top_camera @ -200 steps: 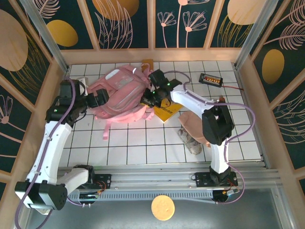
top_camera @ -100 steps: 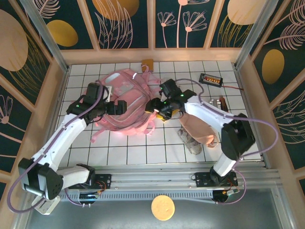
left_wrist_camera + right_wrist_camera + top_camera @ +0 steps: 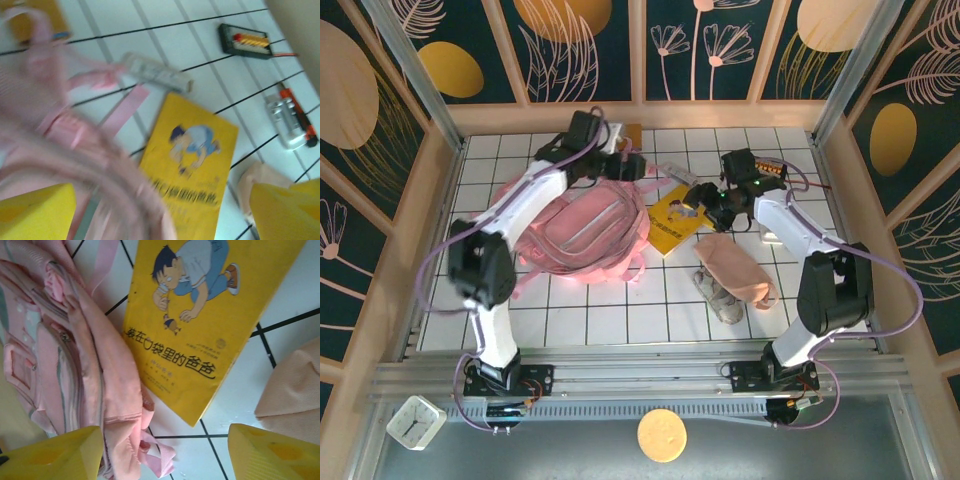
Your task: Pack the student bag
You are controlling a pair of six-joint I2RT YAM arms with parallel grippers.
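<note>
The pink student bag (image 3: 585, 225) lies flat on the left half of the tiled table. My left gripper (image 3: 628, 166) hovers over its far right corner, open, with a blurred pink strap of the bag (image 3: 75, 150) lying between the yellow fingers (image 3: 35, 212). A yellow book (image 3: 675, 220) lies just right of the bag. My right gripper (image 3: 698, 197) hangs over the book's far end, open and holding nothing. In the right wrist view its yellow fingertips (image 3: 272, 452) flank the bag's edge (image 3: 100, 390) and the book's corner (image 3: 200, 315).
A beige-pink pouch (image 3: 740, 270) lies right of the book, over something grey. A grey-white bar (image 3: 675, 170) sits behind the book. A black device with orange buttons (image 3: 765, 165) and a silver-orange item (image 3: 292, 117) lie at the far right. Wooden walls ring the table.
My left arm swung from the bag's left side round to its far right corner. My right gripper opened and drew back to the right, uncovering the yellow book.
</note>
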